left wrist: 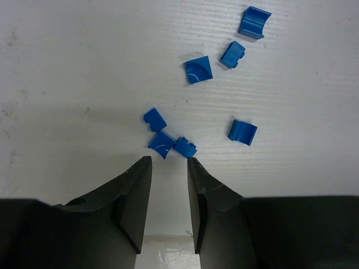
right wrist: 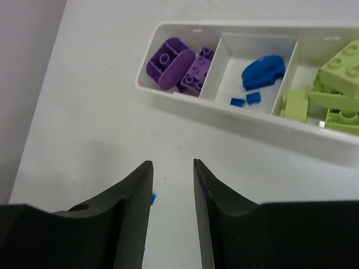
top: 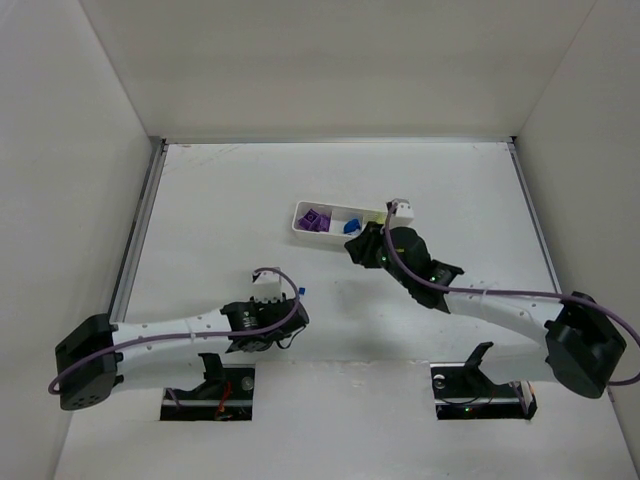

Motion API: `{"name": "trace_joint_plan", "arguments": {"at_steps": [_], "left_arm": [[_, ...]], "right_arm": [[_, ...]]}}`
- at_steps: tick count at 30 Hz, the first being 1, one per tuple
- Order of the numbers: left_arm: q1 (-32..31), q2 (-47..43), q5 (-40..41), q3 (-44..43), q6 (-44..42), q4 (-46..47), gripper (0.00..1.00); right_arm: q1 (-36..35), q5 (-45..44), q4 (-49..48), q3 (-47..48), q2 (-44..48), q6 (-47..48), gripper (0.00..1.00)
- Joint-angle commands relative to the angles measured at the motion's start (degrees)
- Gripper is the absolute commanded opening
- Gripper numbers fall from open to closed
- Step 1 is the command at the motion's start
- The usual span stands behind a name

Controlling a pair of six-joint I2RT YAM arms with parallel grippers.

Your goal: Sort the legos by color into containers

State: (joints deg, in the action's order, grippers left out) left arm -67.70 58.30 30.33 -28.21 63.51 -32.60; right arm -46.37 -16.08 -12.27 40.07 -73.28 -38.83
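Several tiny blue legos point(left wrist: 162, 143) lie loose on the table in the left wrist view, just beyond my left gripper point(left wrist: 169, 160), which is open and empty. The white tray point(right wrist: 185, 103) shows in the right wrist view: purple bricks point(right wrist: 171, 61) in its left compartment, blue pieces point(right wrist: 262, 70) in the middle one, yellow-green bricks point(right wrist: 336, 89) in the right one. My right gripper point(right wrist: 173, 163) is open and empty, above the table just short of the tray. In the top view the tray point(top: 300, 216) sits mid-table, with my right gripper point(top: 360, 247) beside it.
One small blue piece point(right wrist: 152, 197) peeks out beside my right gripper's left finger. White walls enclose the table on three sides point(top: 320, 60). My left gripper point(top: 268, 318) hangs over the near middle of the table.
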Motion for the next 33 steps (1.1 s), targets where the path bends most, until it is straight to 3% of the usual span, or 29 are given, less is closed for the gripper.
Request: {"name": "trace_joint_plan", "arguments": {"at_steps": [1, 15, 19, 26, 33], "left_arm": [[0.86, 1.46, 0.35, 0.26, -1.45, 2.19, 0.27], [-0.45, 1.03, 2.89, 0.96, 0.21, 1.23, 0.26], [-0.37, -0.38, 3.25, 1.66, 1.62, -0.01, 0.34], [-1.51, 5.24, 5.53, -0.8, 6.27, -4.4, 0.35], [-0.72, 6.21, 5.54, -0.18, 5.49, -0.2, 0.35]], "right_arm": [[-2.44, -0.18, -0.39, -2.1, 2.34, -0.46, 0.42], [-7.37, -0.01, -1.0, -4.48, -0.37, -2.39, 0.43], [-7.46, -0.01, -1.09, -4.39, -0.12, -2.48, 0.43], [-7.37, -0.01, -1.09, -5.27, 1.64, -2.48, 0.43], [-7.46, -0.01, -1.09, -5.62, 2.79, -2.39, 0.43]]}}
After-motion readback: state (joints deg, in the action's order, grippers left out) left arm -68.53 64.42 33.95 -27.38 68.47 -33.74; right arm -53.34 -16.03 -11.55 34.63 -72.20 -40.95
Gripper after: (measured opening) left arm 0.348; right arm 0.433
